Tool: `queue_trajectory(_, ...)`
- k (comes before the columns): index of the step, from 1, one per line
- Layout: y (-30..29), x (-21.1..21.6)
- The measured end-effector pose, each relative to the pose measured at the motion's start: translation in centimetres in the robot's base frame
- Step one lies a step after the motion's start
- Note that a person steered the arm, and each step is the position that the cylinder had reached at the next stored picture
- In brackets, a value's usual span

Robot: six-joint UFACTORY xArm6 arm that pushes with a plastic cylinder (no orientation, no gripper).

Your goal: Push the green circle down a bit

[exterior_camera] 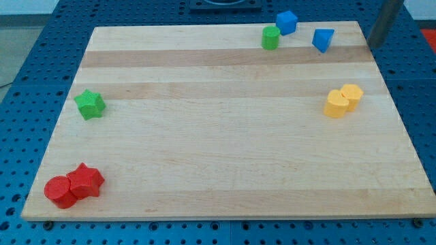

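Note:
The green circle is a short green cylinder near the board's top edge, right of centre. A blue cube touches or nearly touches it on its upper right. A dark rod comes in at the view's top right corner; my tip is at the board's right edge, well to the right of the green circle and right of a blue triangle.
A green star lies at the left. A red circle and a red star touch at the bottom left. A yellow heart and a yellow hexagon touch at the right. The wooden board rests on a blue pegboard.

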State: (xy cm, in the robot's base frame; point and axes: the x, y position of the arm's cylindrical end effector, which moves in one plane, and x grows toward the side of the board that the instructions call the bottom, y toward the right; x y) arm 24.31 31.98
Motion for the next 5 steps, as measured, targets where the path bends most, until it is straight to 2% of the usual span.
queue_trajectory(1,-3.0,-2.8)
queue_trajectory(3,-18.9,-2.0)
queue_trajectory(4,-25.2,1.6)
queue_trajectory(5,-30.4,7.4)
